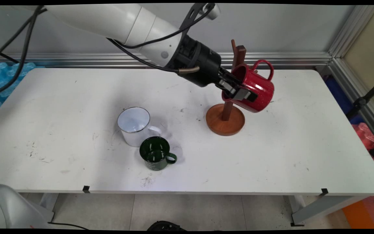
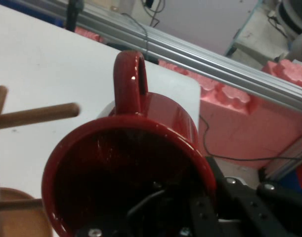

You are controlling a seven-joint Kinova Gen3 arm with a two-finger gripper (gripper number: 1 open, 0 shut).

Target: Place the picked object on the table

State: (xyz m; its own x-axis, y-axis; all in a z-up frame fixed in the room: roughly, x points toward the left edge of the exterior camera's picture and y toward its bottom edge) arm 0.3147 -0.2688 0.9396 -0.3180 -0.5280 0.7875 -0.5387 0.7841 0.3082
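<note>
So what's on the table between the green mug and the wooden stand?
Nothing: main view shows bare table between the green mug and the stand.

The white arm comes in from the upper left of the frame and slopes down to the right. Its black tool (image 1: 239, 92) is tilted, fingers closed on a rim.

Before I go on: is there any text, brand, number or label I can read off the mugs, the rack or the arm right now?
Nothing readable in either view.
green mug: pale marks low on its side, too small to read.
red mug, held in the gripper: no lettering seen.
white mug: no lettering seen.
wooden mug rack: no marking.
</note>
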